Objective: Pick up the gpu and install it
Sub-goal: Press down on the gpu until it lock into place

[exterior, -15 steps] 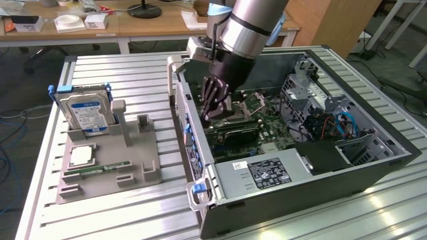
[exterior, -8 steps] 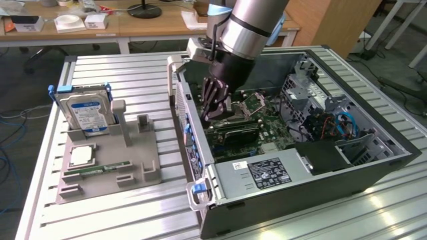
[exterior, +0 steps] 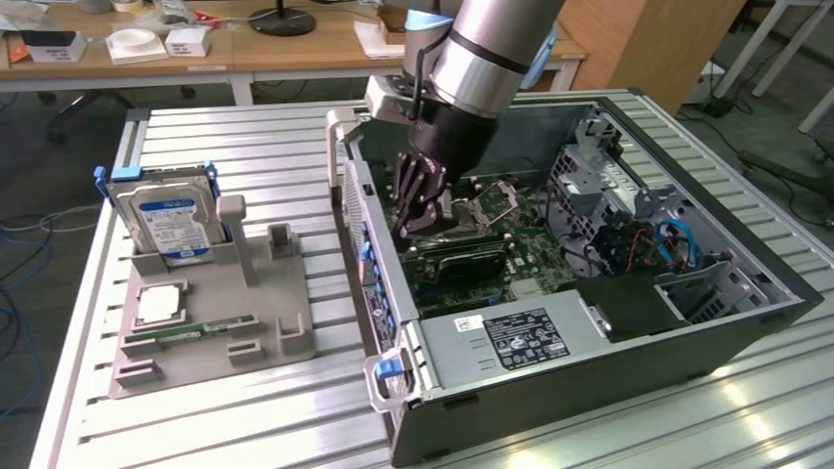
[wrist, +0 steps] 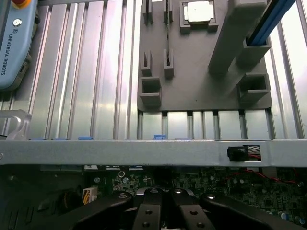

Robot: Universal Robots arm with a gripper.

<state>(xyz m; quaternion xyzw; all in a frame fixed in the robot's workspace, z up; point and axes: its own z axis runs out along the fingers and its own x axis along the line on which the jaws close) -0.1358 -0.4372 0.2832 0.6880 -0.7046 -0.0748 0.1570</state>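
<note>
Down inside the open computer case (exterior: 573, 322), the pincer (exterior: 420, 220) is fully closed, fingers (wrist: 163, 211) together, low over the green motherboard (exterior: 502, 244). Whether it clamps the gpu cannot be told. Beyond the case wall, the grey fixture tray (exterior: 209, 332) on the worktop (exterior: 234, 137) carries the hard drive (exterior: 167, 220).

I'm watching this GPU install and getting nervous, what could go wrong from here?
1. The gripper is shut and deep inside the computer case, close above the motherboard; a skewed push could stress the board.
2. The arm passes close to the case's side wall, so drifting sideways could strike it.
3. Whether the gpu is seated cannot be seen, so moving away might leave it loose.
</note>
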